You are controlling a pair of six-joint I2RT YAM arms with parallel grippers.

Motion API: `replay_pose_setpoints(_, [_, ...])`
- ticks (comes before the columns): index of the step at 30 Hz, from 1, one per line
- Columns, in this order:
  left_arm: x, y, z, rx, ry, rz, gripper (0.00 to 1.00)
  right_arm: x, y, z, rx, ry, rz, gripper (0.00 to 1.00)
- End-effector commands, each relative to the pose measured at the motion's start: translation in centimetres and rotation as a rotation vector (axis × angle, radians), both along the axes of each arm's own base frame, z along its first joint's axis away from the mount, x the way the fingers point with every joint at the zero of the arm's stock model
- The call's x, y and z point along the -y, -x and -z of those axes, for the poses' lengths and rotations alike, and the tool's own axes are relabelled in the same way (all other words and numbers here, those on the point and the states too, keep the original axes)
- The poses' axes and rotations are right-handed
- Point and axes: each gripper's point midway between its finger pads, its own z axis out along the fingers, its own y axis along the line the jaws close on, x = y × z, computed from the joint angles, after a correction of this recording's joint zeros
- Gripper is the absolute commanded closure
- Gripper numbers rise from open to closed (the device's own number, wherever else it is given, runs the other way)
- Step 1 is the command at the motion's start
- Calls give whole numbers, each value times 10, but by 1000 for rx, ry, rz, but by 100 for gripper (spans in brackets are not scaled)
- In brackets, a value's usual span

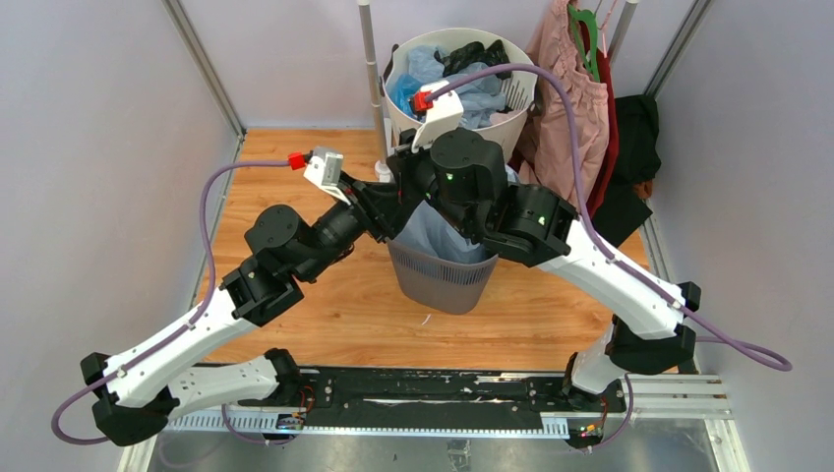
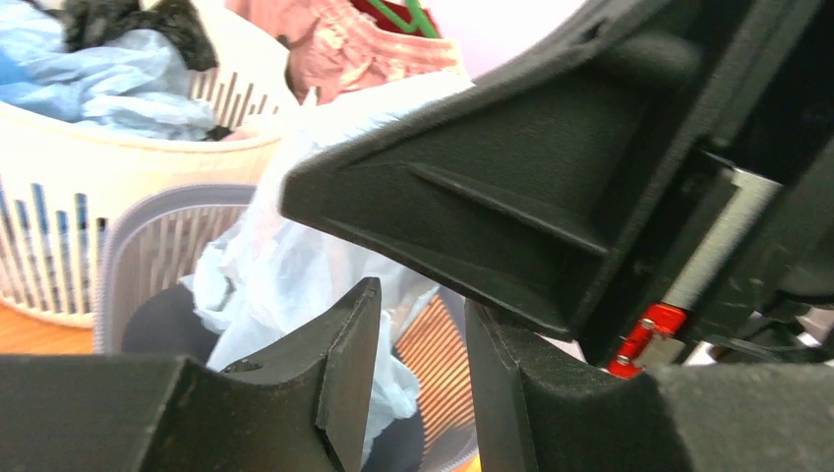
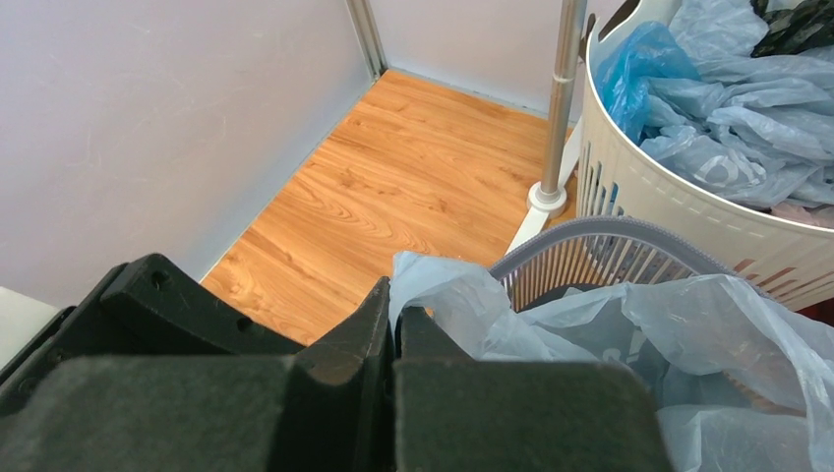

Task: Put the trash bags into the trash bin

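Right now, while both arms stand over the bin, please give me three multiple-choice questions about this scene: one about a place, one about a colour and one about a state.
1. Where is the pale blue trash bag?
A. flat on the wooden floor
B. in the mouth of the grey trash bin
C. over the green hanger

2. What colour is the hanging garment?
A. pink
B. yellow
C. white

3. In what state is the right gripper?
A. wide open
B. shut on nothing
C. shut on the bag's edge

Answers:
1. B. The top view shows the bag reaching down into the bin.
2. A. Pink cloth hangs beside the white basket.
3. C. The right wrist view shows its jaws pinching the plastic.
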Motion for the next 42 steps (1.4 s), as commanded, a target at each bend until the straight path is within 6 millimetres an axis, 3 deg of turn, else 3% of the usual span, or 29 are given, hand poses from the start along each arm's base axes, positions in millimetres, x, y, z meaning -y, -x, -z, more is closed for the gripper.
replay_pose_setpoints(1, [-26,-12,-24,45,93,-141,57,-3,10,18,-46,28,-44,100])
replay_pose_setpoints(10, [-22,-22,-28,53,79,-176,55,-3,13,21,-56,30,-61,100])
replay_pose_setpoints(19, [-7,-13,-42,86,147,-84,54,-10,12,26,-64,38,-71,100])
replay_pose_setpoints(27, [-12,-8,-52,113,193,-87,54,-14,13,28,-71,36,-83,100])
replay_pose_setpoints(29, [-11,-6,-55,127,200,-79,59,-13,14,28,-71,35,-86,100])
replay_pose_setpoints(35, [-4,-2,-55,165,211,-45,91,-13,17,23,-69,37,-106,100])
replay_pose_setpoints(39, [-2,5,-57,189,203,-12,98,-11,22,26,-81,49,-132,100])
replay_pose_setpoints(42, [-7,13,-59,202,206,12,98,-3,27,23,-77,61,-143,77])
